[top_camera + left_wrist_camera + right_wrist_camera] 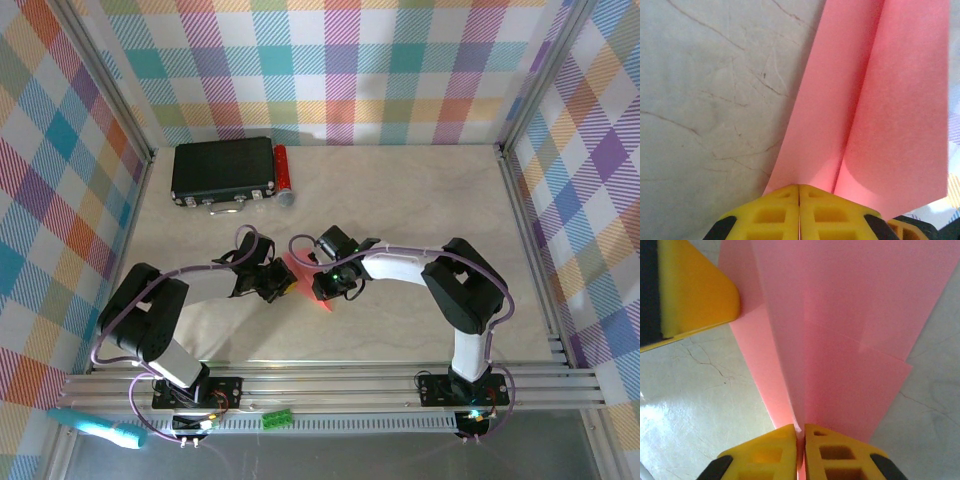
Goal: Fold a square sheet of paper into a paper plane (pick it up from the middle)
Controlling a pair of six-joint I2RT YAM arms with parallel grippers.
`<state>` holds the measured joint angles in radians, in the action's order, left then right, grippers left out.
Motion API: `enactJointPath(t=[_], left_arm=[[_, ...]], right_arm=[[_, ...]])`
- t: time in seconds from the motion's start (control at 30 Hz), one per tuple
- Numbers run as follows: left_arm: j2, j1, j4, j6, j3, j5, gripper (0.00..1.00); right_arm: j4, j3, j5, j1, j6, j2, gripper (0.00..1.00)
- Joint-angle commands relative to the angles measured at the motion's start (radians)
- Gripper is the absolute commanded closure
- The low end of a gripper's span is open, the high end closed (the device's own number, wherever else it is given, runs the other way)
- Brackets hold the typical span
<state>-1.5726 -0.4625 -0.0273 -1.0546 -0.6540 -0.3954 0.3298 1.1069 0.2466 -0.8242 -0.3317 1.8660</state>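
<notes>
Left gripper point(278, 283): closed; in the left wrist view its yellow fingers point(770, 217) press together on the near edge of the pink paper point(880, 125).
Right gripper point(325, 285): clamped on the same paper; in the right wrist view the fingertips point(830, 452) pinch a fold, with a sliver of pink between them.
Pink paper: partly folded with long creases, held between the two grippers at the middle of the table point(420, 210), lying low over its surface.
Grippers: facing each other, close together, one on each side of the paper.
Black box point(222, 170): back left of the table, well apart from the paper.
Red cylinder point(283, 172): just beside the box's right end.
</notes>
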Motion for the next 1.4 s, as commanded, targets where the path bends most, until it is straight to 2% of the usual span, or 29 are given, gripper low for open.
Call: enactJointPath(t=[0.0,0.33,0.53,0.83,1.37], left_arm=[[0.032,-0.008,0.027,0.012,-0.018,0.013,0.92],[0.081,-0.008,0.047,0.022,-0.01,0.035,0.92],[0.092,-0.008,-0.023,0.006,0.019,0.005,0.9],[0.039,-0.036,-0.135,0.002,0.019,-0.063,0.78],[-0.048,-0.059,-0.195,0.051,-0.001,-0.102,0.61]], right_arm=[[-0.03,-0.024,0.053,0.003,0.017,-0.012,0.88],[-0.103,-0.067,0.163,0.036,0.013,-0.021,0.89],[-0.188,-0.103,0.276,0.079,-0.02,-0.009,0.9],[-0.268,-0.138,0.388,0.137,-0.054,0.011,0.91],[-0.24,-0.13,0.402,0.16,-0.028,0.036,0.91]])
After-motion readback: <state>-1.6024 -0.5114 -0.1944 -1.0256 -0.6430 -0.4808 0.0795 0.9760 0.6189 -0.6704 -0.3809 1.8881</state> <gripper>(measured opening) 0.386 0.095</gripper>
